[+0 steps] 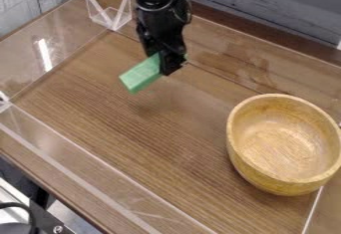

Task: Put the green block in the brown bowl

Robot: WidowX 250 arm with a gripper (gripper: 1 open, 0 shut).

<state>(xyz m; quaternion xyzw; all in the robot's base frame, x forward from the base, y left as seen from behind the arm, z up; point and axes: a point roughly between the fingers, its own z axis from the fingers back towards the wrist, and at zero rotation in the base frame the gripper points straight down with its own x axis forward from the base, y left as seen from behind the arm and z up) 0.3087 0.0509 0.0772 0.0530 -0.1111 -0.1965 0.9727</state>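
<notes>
The bright green block (140,74) is being held at a slant, well apart from the round tan wooden bowl (282,143), which is being supported upright.

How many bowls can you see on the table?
1. The brown bowl sits at the right side of the picture, toward the front. No other bowl shows, though the robot arm might hide something small behind it.
</notes>
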